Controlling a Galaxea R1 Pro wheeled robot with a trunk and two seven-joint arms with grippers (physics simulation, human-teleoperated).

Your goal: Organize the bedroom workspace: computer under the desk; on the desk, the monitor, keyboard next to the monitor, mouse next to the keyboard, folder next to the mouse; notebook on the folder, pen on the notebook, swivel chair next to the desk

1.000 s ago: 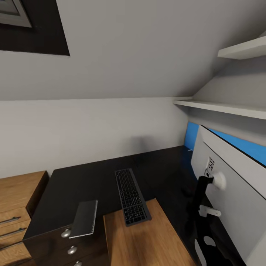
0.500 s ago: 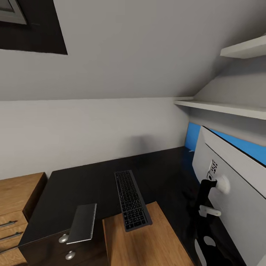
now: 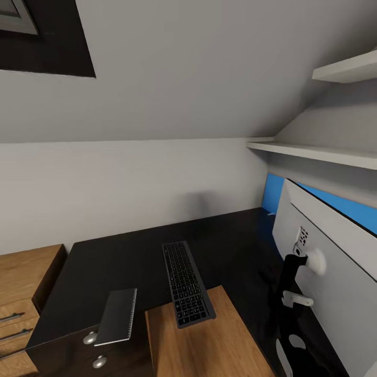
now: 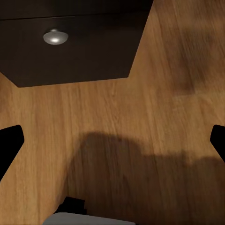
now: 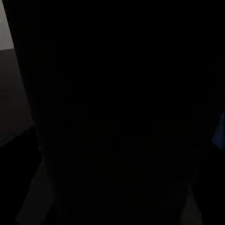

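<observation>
The black keyboard [image 3: 187, 283] lies lengthwise on the glossy black desk [image 3: 120, 262], its near end reaching past the desk edge over a wood-coloured surface [image 3: 209, 345]. A grey notebook [image 3: 118, 309] hangs over the desk's front edge above the drawers. The monitor [image 3: 335, 283] stands close at the right, its pale grey back and black stand [image 3: 288, 293] towards me. My left gripper [image 4: 112, 140] is open, with a black fingertip [image 4: 9, 143] at each side, over wooden floor beside a silver drawer knob [image 4: 55, 36]. The right wrist view is almost wholly dark.
A low light-wood cabinet [image 3: 23, 283] with drawer handles stands left of the desk. White shelves [image 3: 314, 152] jut from the right wall under a sloping ceiling. A bright blue panel [image 3: 272, 191] shows behind the monitor. Silver knobs [image 3: 90, 338] mark the desk drawers.
The whole head view shifted slightly between one second and half a second ago, so the camera moved. Since then nothing has visibly changed.
</observation>
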